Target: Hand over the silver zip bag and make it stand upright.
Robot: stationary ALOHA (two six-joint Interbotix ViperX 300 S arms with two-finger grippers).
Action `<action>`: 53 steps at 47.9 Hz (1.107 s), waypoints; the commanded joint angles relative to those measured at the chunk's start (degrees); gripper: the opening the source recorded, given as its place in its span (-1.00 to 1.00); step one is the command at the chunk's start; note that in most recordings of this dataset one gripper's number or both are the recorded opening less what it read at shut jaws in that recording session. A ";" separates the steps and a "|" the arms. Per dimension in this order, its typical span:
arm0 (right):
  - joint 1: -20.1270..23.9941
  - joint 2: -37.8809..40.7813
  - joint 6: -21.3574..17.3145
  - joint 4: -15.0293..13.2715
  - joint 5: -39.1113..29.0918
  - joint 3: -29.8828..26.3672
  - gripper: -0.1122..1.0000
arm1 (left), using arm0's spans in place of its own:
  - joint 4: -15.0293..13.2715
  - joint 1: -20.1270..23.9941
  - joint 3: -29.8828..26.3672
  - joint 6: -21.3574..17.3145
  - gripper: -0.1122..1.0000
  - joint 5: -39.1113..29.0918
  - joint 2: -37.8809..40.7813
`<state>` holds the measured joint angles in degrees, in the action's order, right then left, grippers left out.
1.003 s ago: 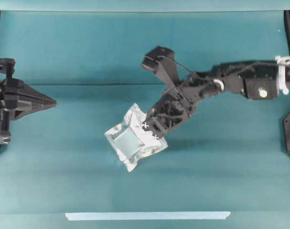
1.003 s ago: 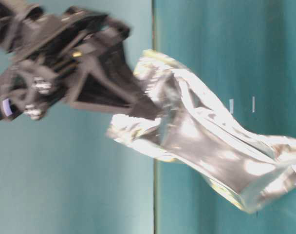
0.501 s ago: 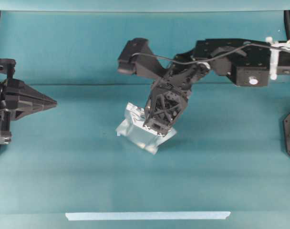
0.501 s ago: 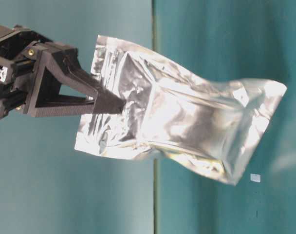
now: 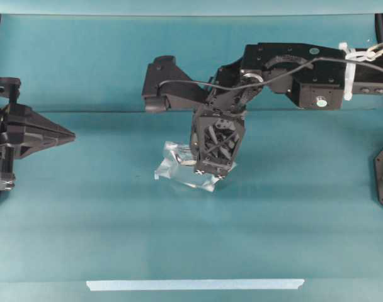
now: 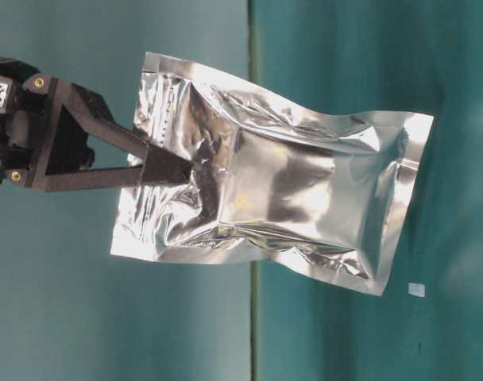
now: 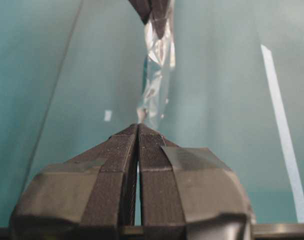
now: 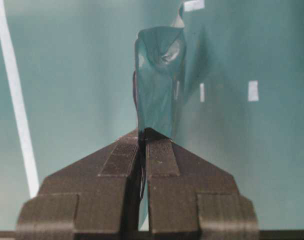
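Two arms: one at the left edge of the overhead view, one reaching in from the upper right toward the centre.
Right gripper (image 5: 210, 171): pointed down over the middle of the teal table (image 5: 292, 239), jaws pinched together on the silver zip bag (image 5: 179, 170); in its own wrist view the fingers (image 8: 159, 157) meet on the bag's edge.
Silver zip bag, overhead view: just left of and below the gripper, near the frame's centre, seen nearly edge-on.
Silver zip bag, table-level view: fills the middle of the frame, crinkled, clamped at its left end where the zip strip runs, the rest hanging free to the right.
Left gripper (image 5: 70, 134): at the left edge, mid-height, well apart from the bag, jaws closed with nothing between them; the bag shows edge-on straight ahead in its wrist view.
Tape strip (image 5: 194, 284): pale blue, along the bottom of the overhead view.
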<state>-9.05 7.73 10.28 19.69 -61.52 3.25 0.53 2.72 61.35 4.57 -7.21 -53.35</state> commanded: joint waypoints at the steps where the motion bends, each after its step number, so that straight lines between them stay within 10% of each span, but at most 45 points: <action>1: 0.18 -0.35 1.67 -0.35 -0.35 -1.67 -0.75 | 0.09 0.09 -0.70 0.09 -0.81 0.26 0.26; 20: 0.53 0.79 4.48 -7.65 -4.57 -3.87 -0.75 | 0.00 0.09 -0.35 1.41 -0.81 1.05 0.44; 53: 2.55 2.81 8.35 -11.25 -5.62 -4.57 -0.75 | 0.09 0.00 4.39 4.92 -0.81 12.92 6.77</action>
<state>-6.94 11.25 17.58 9.32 -66.80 -0.70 0.44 2.72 65.83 9.14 3.78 -47.46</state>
